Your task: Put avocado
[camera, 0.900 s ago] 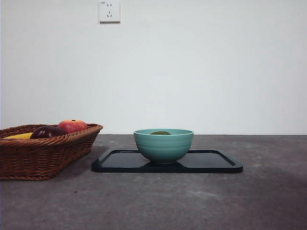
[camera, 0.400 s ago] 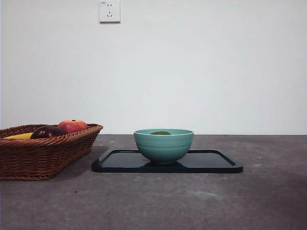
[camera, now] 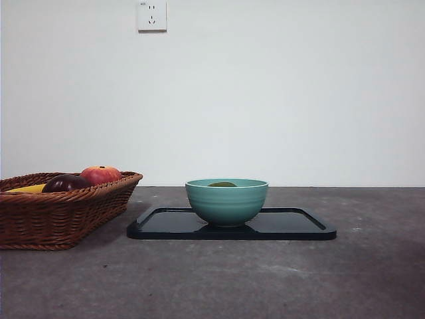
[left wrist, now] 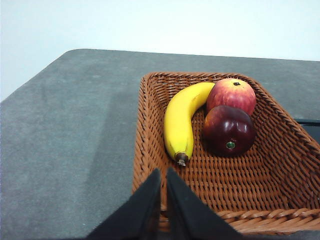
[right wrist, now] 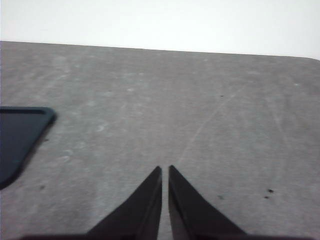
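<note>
The avocado (camera: pixel 222 184) lies inside the teal bowl (camera: pixel 226 201), only its dull green top showing over the rim. The bowl stands on the black tray (camera: pixel 292 226) in the middle of the table. My left gripper (left wrist: pixel 163 176) is shut and empty, held over the near end of the wicker basket (left wrist: pixel 250 190). Away from the bowl, my right gripper (right wrist: pixel 165 172) is shut and empty above bare table, with a corner of the black tray (right wrist: pixel 17 135) to one side. Neither arm shows in the front view.
The wicker basket (camera: pixel 60 212) at the left holds a banana (left wrist: pixel 182 122), a red-orange apple (left wrist: pixel 231 94) and a dark purple fruit (left wrist: pixel 228 130). A wall socket (camera: pixel 151 16) is on the white wall behind.
</note>
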Motion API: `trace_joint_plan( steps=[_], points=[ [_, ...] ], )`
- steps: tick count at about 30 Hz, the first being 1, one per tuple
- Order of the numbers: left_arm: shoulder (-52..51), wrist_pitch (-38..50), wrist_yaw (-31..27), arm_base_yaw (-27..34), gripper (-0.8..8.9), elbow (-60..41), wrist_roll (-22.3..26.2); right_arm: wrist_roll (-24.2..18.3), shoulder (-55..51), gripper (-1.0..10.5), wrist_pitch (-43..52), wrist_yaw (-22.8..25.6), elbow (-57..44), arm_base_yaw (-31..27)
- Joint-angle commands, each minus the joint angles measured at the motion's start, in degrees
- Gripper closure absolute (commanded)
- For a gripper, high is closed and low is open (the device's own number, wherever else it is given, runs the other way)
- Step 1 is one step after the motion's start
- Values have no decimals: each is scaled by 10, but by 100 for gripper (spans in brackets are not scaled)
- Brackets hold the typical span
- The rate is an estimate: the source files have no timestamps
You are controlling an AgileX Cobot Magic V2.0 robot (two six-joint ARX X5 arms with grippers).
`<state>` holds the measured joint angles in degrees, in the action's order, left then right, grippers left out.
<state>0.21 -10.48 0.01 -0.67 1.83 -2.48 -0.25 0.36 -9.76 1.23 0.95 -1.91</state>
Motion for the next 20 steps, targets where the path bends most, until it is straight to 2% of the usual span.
trace_joint_plan(
  steps=[1, 20],
  points=[
    [0, -4, -2, -1, 794, -12, -4, -4, -2, 929, -7, 7, -3, 0],
    [0, -4, -2, -1, 794, -12, -4, -6, -2, 929, 0, 2, -3, -1]
  ],
)
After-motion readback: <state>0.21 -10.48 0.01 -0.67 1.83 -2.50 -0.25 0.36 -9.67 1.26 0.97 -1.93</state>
